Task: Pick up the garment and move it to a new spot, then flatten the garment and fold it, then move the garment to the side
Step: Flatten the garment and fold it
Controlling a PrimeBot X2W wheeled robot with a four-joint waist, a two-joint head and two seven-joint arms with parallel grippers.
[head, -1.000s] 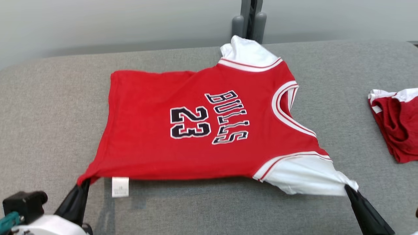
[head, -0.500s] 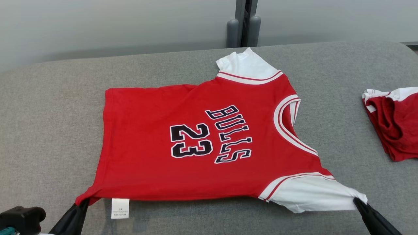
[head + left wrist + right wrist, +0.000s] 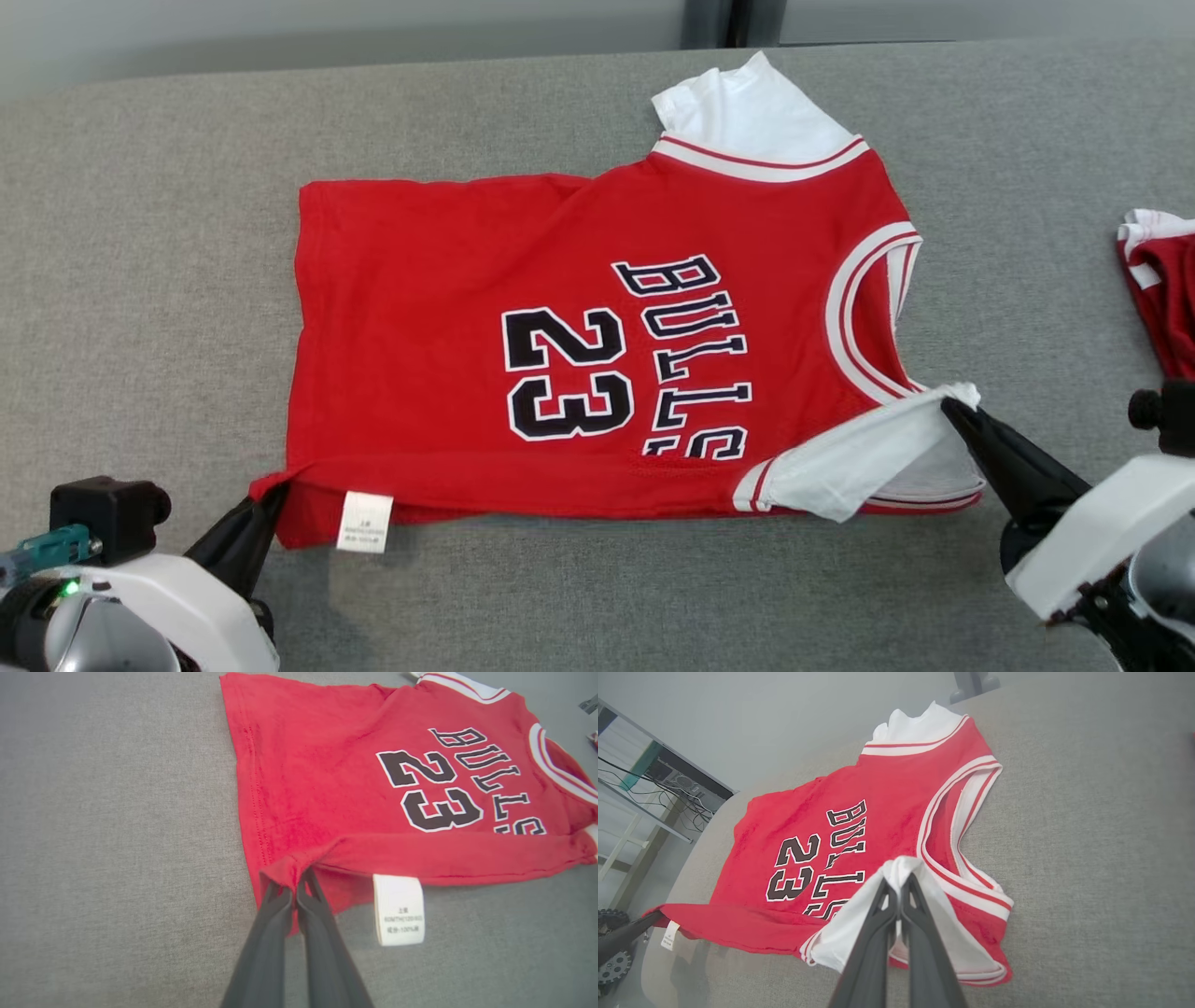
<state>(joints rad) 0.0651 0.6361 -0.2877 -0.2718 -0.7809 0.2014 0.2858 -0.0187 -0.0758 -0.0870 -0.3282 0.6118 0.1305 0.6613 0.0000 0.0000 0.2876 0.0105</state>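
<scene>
Now | jersey (image 3: 448,373): one, red Bulls 23, spread on grey desk (image 3: 149,280), near edge folding over | handling: light, limp knit (likely sags between holds), best taken at corners | left gripper (image 3: 269,495): pinching hem corner | right gripper (image 3: 954,406): pinching white sleeve (image 3: 859,462) | extras: one care label (image 3: 365,521), one crumpled red garment (image 3: 1162,289) at right

We note: jersey (image 3: 420,373) soft matt red knit cloth, white sleeves. Its label (image 3: 365,522) smooth white fabric, printed. The grey surface (image 3: 140,280) under it coarse woven cloth, matt.
</scene>
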